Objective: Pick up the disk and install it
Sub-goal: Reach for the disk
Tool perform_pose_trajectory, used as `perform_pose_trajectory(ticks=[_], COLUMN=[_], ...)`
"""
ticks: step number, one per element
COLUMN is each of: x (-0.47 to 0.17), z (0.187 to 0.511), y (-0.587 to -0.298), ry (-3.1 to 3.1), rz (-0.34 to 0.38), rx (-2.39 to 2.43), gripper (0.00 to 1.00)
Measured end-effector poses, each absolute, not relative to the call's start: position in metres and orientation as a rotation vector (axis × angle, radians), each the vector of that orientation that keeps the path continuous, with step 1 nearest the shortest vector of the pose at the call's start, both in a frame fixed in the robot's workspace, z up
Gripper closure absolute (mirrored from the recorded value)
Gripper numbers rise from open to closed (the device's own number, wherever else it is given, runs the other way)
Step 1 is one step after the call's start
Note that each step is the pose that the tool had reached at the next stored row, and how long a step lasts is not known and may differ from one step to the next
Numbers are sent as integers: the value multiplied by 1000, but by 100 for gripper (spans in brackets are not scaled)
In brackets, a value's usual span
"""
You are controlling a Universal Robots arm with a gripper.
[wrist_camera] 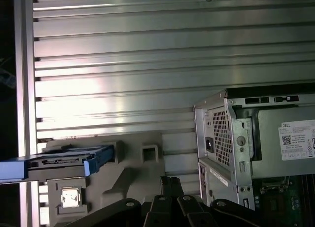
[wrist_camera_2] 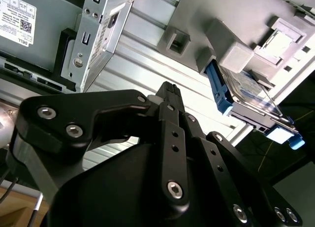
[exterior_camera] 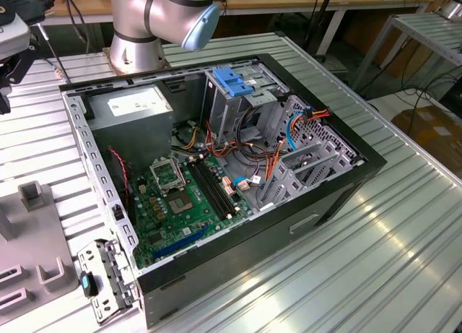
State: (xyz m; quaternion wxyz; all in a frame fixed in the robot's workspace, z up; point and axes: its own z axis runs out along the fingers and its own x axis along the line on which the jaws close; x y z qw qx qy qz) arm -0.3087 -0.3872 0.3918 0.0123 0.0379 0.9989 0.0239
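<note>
On the gripper (wrist_camera_2: 170,87) the jaws look closed on nothing. Well ahead, the disk (wrist_camera_2: 248,96) rests on a grey fixture (exterior_camera: 43,239), at eight o'clock from the open computer case (exterior_camera: 339,196) in the exterior view. The disk is probably rigid, dense and shock-sensitive, so clamp across its blue side rails (wrist_camera_2: 219,89).

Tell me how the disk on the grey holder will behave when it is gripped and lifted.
The disk looks metal-cased, so it is probably rigid and heavy for its size. Its blue side rails look plastic and might flex slightly if pinched. Being a flat slab resting on the grey holder, it is unlikely to roll.
</note>
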Motion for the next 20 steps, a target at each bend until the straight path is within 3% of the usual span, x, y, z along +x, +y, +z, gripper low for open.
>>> perform_pose_trajectory(ticks=[20], x=[-330], z=[392], y=[-387], ry=[3114], rz=[75], rx=[118], gripper=[89])
